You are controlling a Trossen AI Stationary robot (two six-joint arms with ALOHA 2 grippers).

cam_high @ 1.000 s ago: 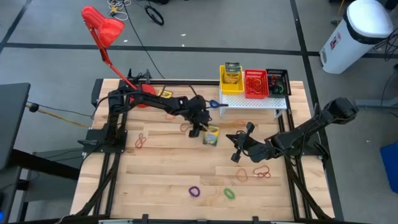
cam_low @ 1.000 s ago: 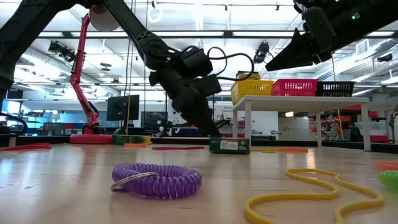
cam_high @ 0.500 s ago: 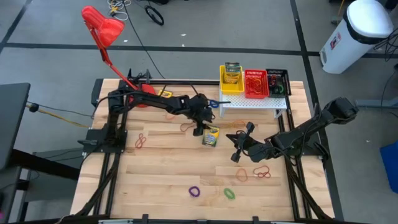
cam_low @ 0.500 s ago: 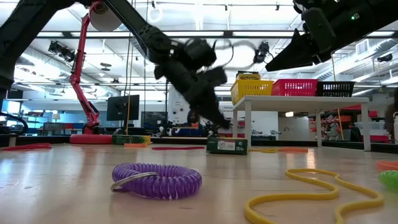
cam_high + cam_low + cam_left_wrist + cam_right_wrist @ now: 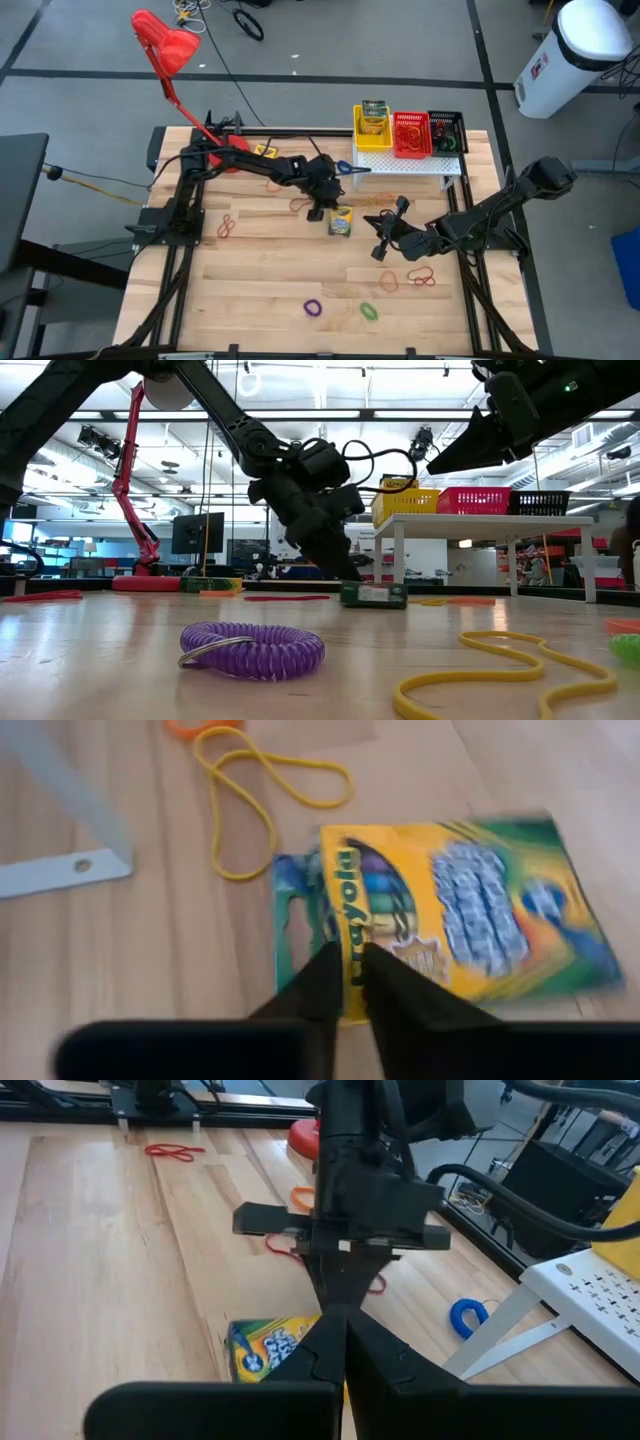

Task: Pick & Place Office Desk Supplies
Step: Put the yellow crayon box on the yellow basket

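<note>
From above, the left tool (image 5: 321, 207) sits low over the worktop (image 5: 260, 280), just beside a crayon box (image 5: 341, 221) lying flat near the middle; whether they touch is hard to tell. The right tool (image 5: 383, 243) hangs apart to the right. Yellow basket (image 5: 371, 128), red basket (image 5: 411, 134) and black basket (image 5: 447, 131) line a white shelf (image 5: 405, 162).

The crayon box (image 5: 341, 220) lies before the shelf (image 5: 405, 163) bearing baskets (image 5: 411, 133).

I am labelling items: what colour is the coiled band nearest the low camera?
Purple coiled band, clearest in the low view.
</note>
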